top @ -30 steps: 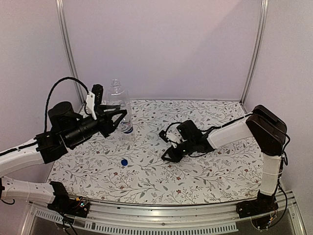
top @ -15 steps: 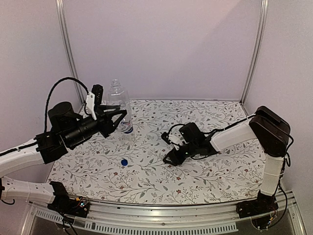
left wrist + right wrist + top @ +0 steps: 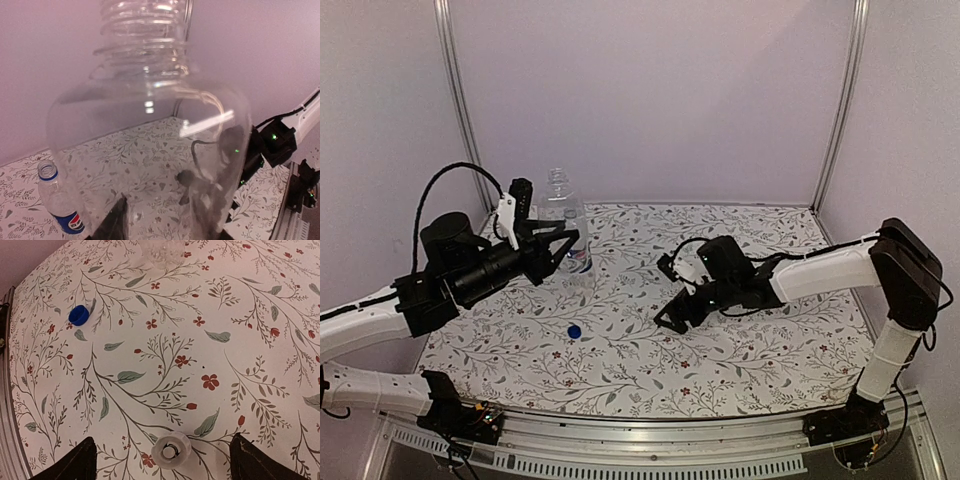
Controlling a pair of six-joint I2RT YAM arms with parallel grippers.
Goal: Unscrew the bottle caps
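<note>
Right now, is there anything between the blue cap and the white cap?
No. In the right wrist view, only bare flowery tablecloth lies between the blue cap and the white cap.

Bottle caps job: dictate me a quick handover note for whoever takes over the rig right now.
Left gripper: shut on the plain bottle, neck bare.
Right gripper: open, low over the whitish cap lying on the table.
Blue cap: loose on the table. Pepsi bottle: standing uncapped behind.
Done: both caps off. Left: probably only letting go of the plain bottle.
</note>
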